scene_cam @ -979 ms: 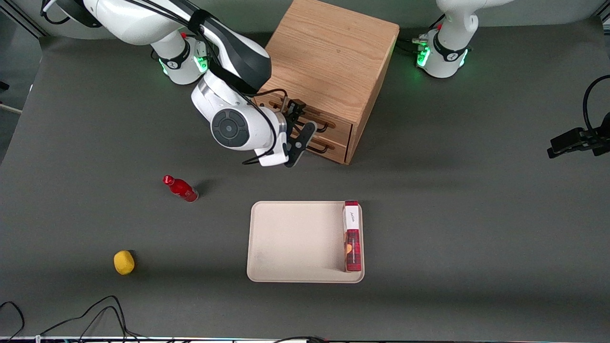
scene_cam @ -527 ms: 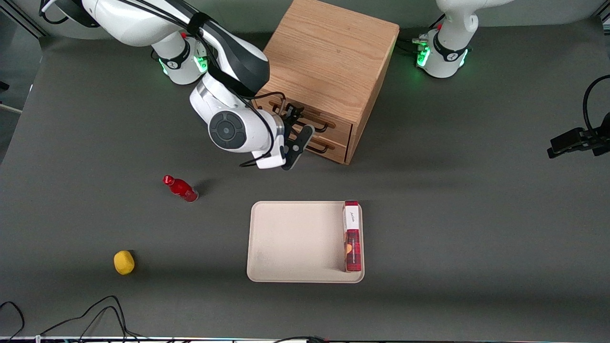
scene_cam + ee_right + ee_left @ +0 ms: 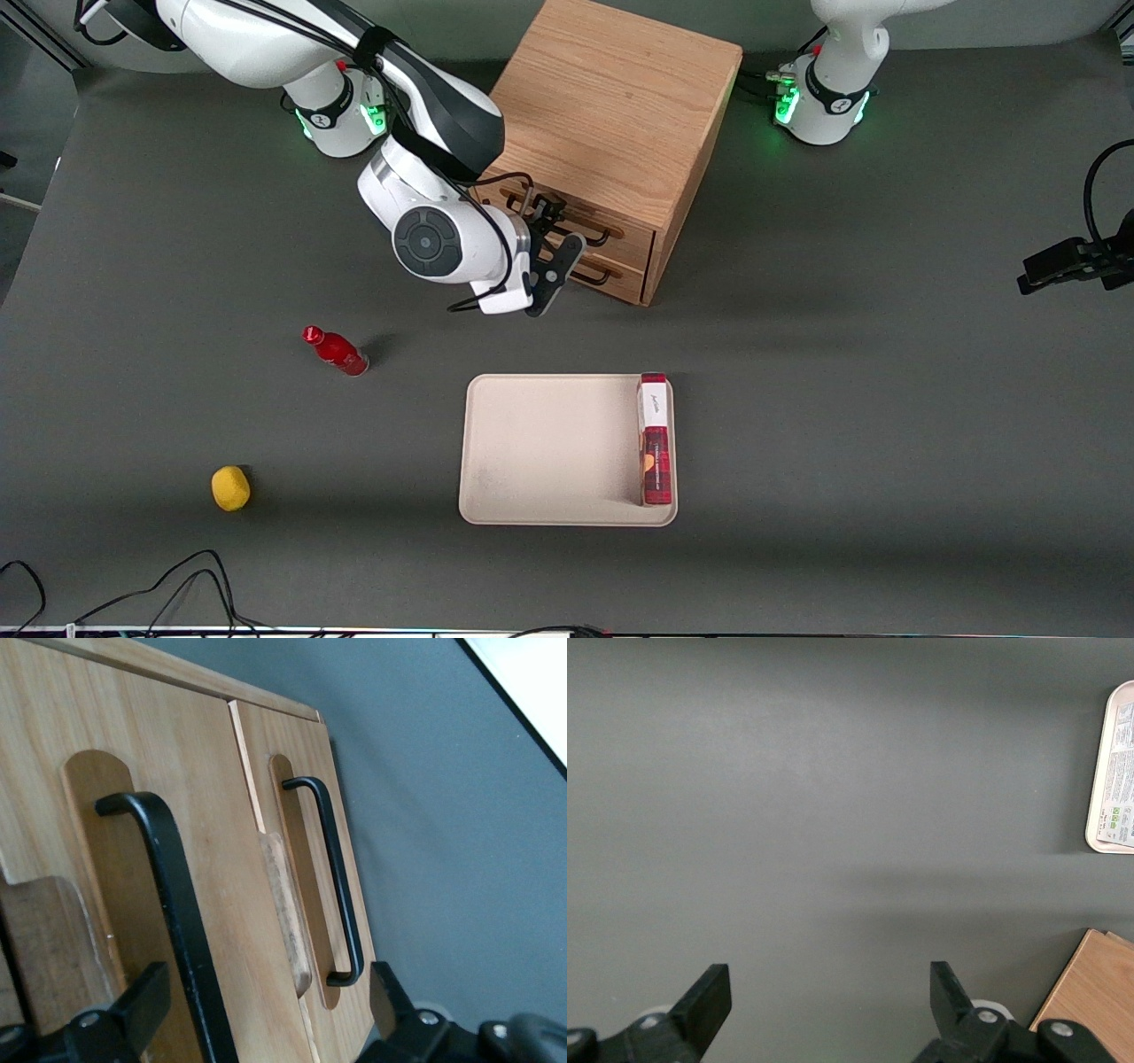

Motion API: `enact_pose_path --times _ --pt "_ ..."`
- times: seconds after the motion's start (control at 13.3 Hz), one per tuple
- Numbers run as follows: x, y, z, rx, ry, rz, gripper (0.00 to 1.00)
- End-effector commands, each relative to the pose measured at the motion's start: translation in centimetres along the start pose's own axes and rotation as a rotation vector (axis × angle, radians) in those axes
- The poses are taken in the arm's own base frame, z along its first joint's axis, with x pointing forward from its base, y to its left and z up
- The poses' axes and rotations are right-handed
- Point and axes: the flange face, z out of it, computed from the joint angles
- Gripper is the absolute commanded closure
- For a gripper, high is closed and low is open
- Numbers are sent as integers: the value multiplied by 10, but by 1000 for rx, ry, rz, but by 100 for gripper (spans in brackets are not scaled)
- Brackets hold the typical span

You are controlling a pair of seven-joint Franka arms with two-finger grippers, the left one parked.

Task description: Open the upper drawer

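The oak cabinet [image 3: 611, 115] stands at the back middle of the table. Its upper drawer [image 3: 631, 237] is shut, with a long black wire handle [image 3: 595, 234]; the matching bottom drawer [image 3: 625, 282] sits under it. My right gripper [image 3: 554, 237] is right in front of the drawer fronts. It is open, one finger above and one below the upper handle. In the right wrist view the upper drawer's handle [image 3: 173, 904] runs between my open gripper's [image 3: 266, 992] fingers, close to one finger [image 3: 142, 997]. The bottom drawer's handle [image 3: 332, 877] is farther off.
A beige tray [image 3: 549, 447] lies nearer the front camera, with a red box [image 3: 655, 443] standing in it. A red bottle [image 3: 335, 351] and a yellow fruit [image 3: 230, 487] lie toward the working arm's end. Cables [image 3: 177, 576] lie at the front edge.
My gripper has barely moved and is still in front of the drawer fronts. The upper drawer has not moved.
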Motion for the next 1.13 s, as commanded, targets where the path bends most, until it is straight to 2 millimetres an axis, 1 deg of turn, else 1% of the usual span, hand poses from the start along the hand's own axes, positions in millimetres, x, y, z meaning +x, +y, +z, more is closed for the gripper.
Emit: enact_pose_path --times 0.0,0.15,0.23,0.38,0.45,0.6,0.83,0.9,0.98,1.05 --pt "-2 -5 3 -35 11 12 0" --pt "-1 3 13 -46 13 16 0" --pt "-1 7 13 -54 11 16 0" --pt "-1 15 9 -54 16 27 0" --pt "0 17 2 -55 25 28 0" --pt "1 21 -4 -55 37 30 0" --pt "6 30 -6 -47 51 36 0" --pt "8 38 -13 -51 65 47 0" --pt "8 41 -16 -53 72 51 0" --pt "9 43 -14 -50 69 54 0"
